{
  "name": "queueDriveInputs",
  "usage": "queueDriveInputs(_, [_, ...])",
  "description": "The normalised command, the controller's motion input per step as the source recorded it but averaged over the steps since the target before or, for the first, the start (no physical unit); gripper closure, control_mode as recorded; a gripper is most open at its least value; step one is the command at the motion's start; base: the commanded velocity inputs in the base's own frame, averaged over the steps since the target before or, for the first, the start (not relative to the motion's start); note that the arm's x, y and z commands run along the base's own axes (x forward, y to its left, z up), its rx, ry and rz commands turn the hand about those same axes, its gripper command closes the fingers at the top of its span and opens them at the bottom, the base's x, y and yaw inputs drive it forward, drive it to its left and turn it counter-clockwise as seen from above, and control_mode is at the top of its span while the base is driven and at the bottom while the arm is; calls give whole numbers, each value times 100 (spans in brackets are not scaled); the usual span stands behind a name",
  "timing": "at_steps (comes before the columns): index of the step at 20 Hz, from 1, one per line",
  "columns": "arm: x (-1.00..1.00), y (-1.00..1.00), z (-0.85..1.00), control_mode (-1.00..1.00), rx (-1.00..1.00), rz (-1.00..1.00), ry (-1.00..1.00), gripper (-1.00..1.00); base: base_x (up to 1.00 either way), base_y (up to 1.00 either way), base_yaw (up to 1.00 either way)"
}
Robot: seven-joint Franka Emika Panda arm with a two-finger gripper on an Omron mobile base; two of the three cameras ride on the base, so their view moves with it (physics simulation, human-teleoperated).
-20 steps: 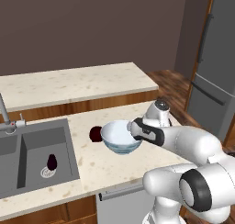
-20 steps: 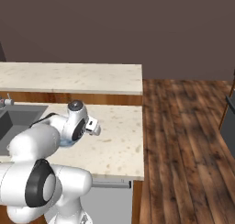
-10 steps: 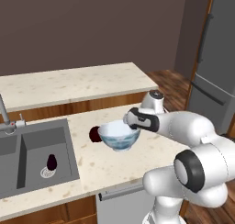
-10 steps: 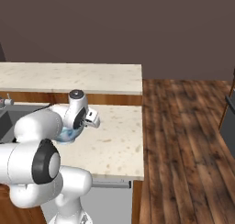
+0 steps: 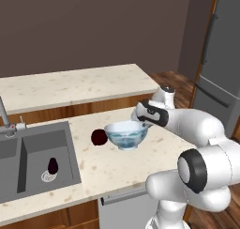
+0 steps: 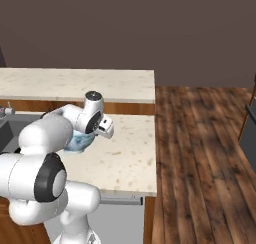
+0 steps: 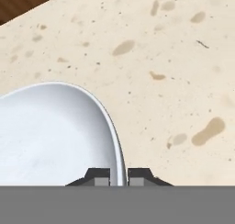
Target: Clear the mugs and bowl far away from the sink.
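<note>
The pale blue-white bowl (image 5: 125,134) is held tilted just above the middle of the counter, and my gripper (image 5: 143,124) is shut on its right rim. The hand view shows the two fingertips (image 7: 99,176) pinching the thin rim of the bowl (image 7: 55,136), one inside and one outside, with my gripper (image 7: 118,177) centred over it. A dark maroon mug (image 5: 99,137) stands on the counter just left of the bowl, touching or nearly touching it. Another dark mug (image 5: 52,166) stands in the sink (image 5: 28,143) by a drain. In the right base view my arm hides most of the bowl (image 6: 75,142).
A silver faucet (image 5: 5,116) rises at the sink's back left. A raised back counter (image 5: 70,85) runs behind the work counter (image 5: 117,164). The work counter ends to the right over wooden floor (image 6: 200,153), with a grey fridge (image 5: 218,59) beyond.
The jaws have stayed closed on the bowl's rim. The hand has shifted a little, and the bowl sits slightly higher in the left base view.
</note>
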Motion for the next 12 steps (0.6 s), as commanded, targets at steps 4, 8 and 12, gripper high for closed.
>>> queueDriveInputs(4, [-34,-24,98,-100,18,-19,0,100,0,0,0])
queueDriveInputs(8, [-41,-3,100,-100,9,-24,0,100,0,0,0])
queueDriveInputs(12, [-53,8,93,-100,0,-50,-1,100,0,0,0])
